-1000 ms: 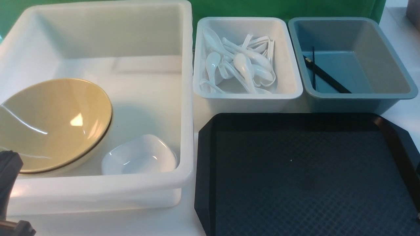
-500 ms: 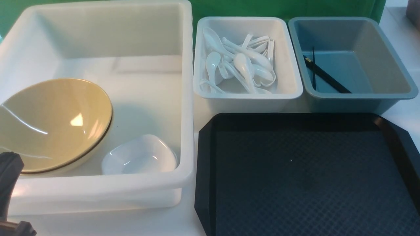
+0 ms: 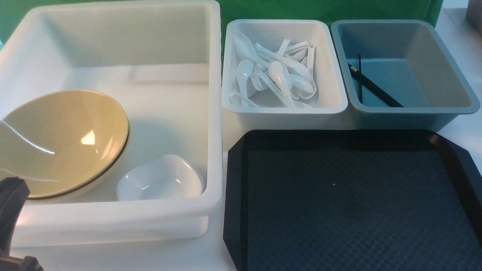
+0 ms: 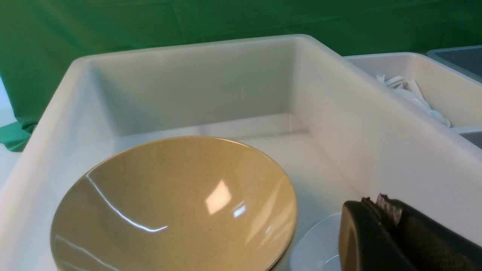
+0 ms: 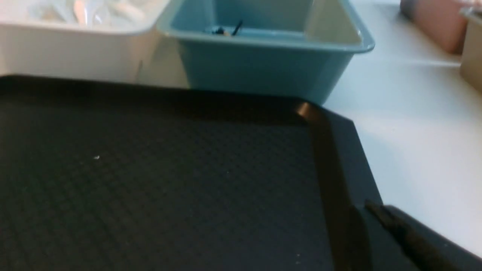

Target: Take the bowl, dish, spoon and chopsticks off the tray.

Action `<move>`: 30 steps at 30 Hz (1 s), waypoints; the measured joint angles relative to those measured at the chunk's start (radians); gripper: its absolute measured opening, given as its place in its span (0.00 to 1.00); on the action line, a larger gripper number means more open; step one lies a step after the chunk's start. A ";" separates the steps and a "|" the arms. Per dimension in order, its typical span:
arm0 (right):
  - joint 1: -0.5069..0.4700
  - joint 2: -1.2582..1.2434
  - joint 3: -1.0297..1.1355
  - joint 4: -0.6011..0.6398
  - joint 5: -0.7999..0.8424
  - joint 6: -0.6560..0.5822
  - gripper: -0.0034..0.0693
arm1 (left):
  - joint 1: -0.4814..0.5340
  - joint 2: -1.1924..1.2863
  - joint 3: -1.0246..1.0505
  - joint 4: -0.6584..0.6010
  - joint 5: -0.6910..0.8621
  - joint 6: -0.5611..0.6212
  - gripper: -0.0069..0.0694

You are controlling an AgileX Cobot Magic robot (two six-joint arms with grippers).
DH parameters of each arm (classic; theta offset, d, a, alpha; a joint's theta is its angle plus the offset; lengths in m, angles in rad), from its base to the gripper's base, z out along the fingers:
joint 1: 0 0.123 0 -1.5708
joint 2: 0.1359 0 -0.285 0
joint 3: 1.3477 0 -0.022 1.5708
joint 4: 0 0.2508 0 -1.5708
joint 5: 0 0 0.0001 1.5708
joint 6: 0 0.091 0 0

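The black tray (image 3: pixel 339 210) lies at the near right with nothing on it. The yellow-tan bowl (image 3: pixel 60 143) leans tilted in the big white bin (image 3: pixel 214 113), and the small white dish (image 3: pixel 160 180) rests beside it. Several white spoons (image 3: pixel 278 75) lie in the small white bin. The black chopsticks (image 3: pixel 372 88) lie in the blue-grey bin. My left gripper (image 3: pixel 15 184) is shut and empty at the big bin's near left corner, close to the bowl (image 4: pixel 173 210) and the dish (image 4: pixel 316 244). My right gripper (image 5: pixel 371 207) is shut and empty over the tray's right rim (image 5: pixel 331 169).
The small white bin (image 3: pixel 339 101) and the blue-grey bin (image 3: pixel 452 109) stand side by side behind the tray. A green cloth hangs at the back. White table (image 5: pixel 414 131) runs along the tray's right side, with a pinkish container (image 5: pixel 433 22) at the far right.
My left gripper has sunk a little toward the near edge in the front view. My right gripper has moved sideways and down. Nothing else has moved.
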 joint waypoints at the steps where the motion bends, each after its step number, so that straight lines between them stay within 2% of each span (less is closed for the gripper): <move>1: 0.000 0.000 0.000 0.000 0.001 0.000 0.11 | 0.000 0.000 0.000 0.000 0.000 0.000 0.08; 24: -0.001 0.000 0.000 0.000 0.001 -0.004 0.13 | 0.000 -0.002 0.007 0.000 -0.006 0.000 0.08; 28: -0.001 0.000 0.000 0.000 0.002 -0.004 0.13 | 0.005 -0.037 0.033 0.044 0.004 -0.002 0.08; 30: -0.001 0.000 0.000 0.000 0.002 -0.004 0.13 | 0.033 -0.104 0.056 0.102 0.026 -0.046 0.08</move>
